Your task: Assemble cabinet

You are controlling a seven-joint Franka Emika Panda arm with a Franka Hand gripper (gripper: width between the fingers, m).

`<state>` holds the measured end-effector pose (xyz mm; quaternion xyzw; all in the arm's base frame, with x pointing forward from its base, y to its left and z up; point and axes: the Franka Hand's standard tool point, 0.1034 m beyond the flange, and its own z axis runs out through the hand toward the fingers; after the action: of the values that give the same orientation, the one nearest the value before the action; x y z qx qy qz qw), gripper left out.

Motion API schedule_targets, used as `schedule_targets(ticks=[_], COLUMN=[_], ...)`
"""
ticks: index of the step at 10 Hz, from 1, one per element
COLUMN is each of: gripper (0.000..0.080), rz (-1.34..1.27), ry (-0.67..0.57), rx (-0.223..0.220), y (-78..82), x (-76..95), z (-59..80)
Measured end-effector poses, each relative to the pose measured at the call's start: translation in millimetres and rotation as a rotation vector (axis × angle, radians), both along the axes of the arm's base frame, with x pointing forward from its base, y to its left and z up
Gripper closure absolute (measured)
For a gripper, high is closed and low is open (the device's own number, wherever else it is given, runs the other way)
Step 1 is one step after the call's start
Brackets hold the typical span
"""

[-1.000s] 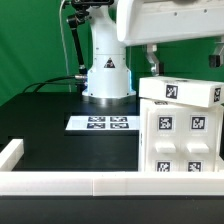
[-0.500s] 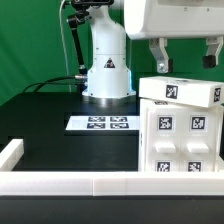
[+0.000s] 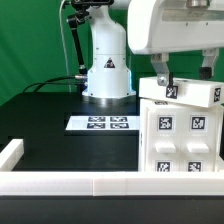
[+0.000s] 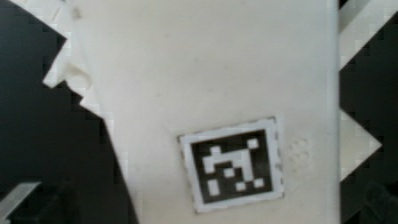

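The cabinet (image 3: pixel 180 135) is a large white box with several black-and-white tags, standing at the exterior view's right. A white panel with tags (image 3: pixel 190 92) lies across its top. My gripper (image 3: pixel 185 76) hangs right above that top panel, open and empty, with one finger (image 3: pixel 160 72) at the panel's near-left edge and the other at its right. In the wrist view the white top panel (image 4: pixel 196 90) fills the frame lengthwise, with one tag (image 4: pixel 235 163) on it. The black table shows on both sides.
The marker board (image 3: pixel 101 124) lies flat on the black table in front of the robot base (image 3: pixel 107 75). A low white border rail (image 3: pixel 70 182) runs along the front edge, with a corner piece (image 3: pixel 10 152) at the left. A green backdrop stands behind.
My gripper has come down from above toward the cabinet's top panel, and its fingers now reach the panel's level. The cabinet has not moved.
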<state>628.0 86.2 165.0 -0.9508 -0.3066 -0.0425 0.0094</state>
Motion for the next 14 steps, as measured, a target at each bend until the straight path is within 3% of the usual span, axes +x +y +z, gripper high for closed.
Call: schedule_targets(ticks=[3, 4, 5, 6, 9, 14], gripper=[0.0002, 0.0097, 0.0097, 0.0242, 0.0242, 0.0241], rz=[-0.002, -0.002, -0.002, -0.003, -0.121, -0.591], ry=[0.005, 0.005, 0.005, 0.005, 0.01, 0.027], rx=[-0.002, -0.002, -0.002, -0.002, 0.009, 0.056], y=[-1.1, -1.1, -1.2, -1.4, -1.3, -2.2], x=[-1.6, -1.6, -1.6, -1.6, -1.6, -5.0], z=[-6.7, -6.8, -6.8, -6.8, -6.8, -7.6])
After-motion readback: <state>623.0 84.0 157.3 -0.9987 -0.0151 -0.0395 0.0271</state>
